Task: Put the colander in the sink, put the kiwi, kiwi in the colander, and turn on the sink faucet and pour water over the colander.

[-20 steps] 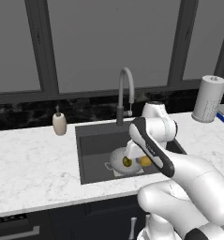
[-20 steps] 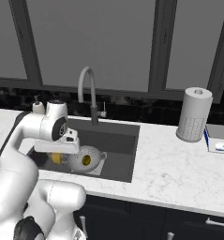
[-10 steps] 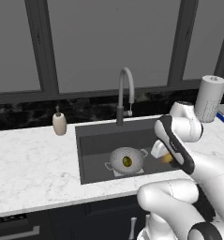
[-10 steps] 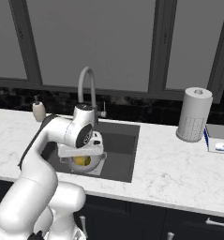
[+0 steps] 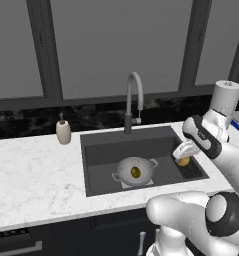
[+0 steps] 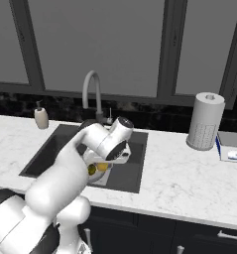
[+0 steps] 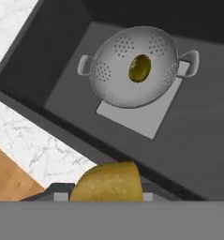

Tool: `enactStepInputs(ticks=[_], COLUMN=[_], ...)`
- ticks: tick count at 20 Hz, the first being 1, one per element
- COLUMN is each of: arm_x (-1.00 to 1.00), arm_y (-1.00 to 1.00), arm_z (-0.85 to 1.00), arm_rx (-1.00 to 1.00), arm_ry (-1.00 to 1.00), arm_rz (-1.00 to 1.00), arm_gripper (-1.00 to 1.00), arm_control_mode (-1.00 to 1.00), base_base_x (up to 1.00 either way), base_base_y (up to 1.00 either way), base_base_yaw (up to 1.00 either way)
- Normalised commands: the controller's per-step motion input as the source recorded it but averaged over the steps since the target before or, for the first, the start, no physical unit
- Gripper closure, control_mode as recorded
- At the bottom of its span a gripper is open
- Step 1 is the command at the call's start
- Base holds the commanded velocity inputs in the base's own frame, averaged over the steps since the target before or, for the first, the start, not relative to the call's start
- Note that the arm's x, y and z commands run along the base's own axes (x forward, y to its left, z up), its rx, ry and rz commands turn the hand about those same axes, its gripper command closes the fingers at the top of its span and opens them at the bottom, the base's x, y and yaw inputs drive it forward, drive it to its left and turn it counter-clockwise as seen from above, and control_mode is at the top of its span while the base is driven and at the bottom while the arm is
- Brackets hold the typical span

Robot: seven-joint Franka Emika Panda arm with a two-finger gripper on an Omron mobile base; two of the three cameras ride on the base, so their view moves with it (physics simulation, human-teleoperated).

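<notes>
The two-finger gripper (image 5: 183, 159) pinches the yellow oval kiwi (image 7: 108, 182) above the dark grey sink (image 5: 98, 161) (beside the perforated silver colander (image 5: 135, 171) holding the olive-brown kiwi (image 7: 139, 68)), presumably to drop it in.

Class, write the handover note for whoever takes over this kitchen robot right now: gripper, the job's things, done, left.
Gripper: shut on the yellow kiwi, over the sink's right side.
Colander: upright on the sink floor, with the olive kiwi inside.
Faucet: no water running.
Done: colander placed, one kiwi in.
Left: drop the yellow kiwi into the colander, turn on the faucet, rinse.
</notes>
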Motion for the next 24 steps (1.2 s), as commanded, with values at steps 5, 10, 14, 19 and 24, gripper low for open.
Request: enactStepInputs(ticks=[5,10,14,19,24], arm_x=[1.00,0.89,0.72,0.61,0.35], arm_y=[-0.03,0.13,0.29,0.27,0.06], arm_z=[-0.02,-0.26,-0.36,-0.37,-0.45], arm_rx=[0.25,0.15,0.01,-0.02,0.00], arm_ry=[0.02,0.05,0.05,0.14,0.14], arm_rz=[0.01,0.01,0.00,0.00,0.00], arm_gripper=[1.00,1.00,1.00,1.00,1.00], arm_control_mode=[-1.00,-1.00,-1.00,-1.00,-1.00], base_base_x=[0.00,0.00,0.00,0.00,0.00], base_base_y=[0.00,0.00,0.00,0.00,0.00], base_base_yaw=[0.00,0.00,0.00,0.00,0.00])
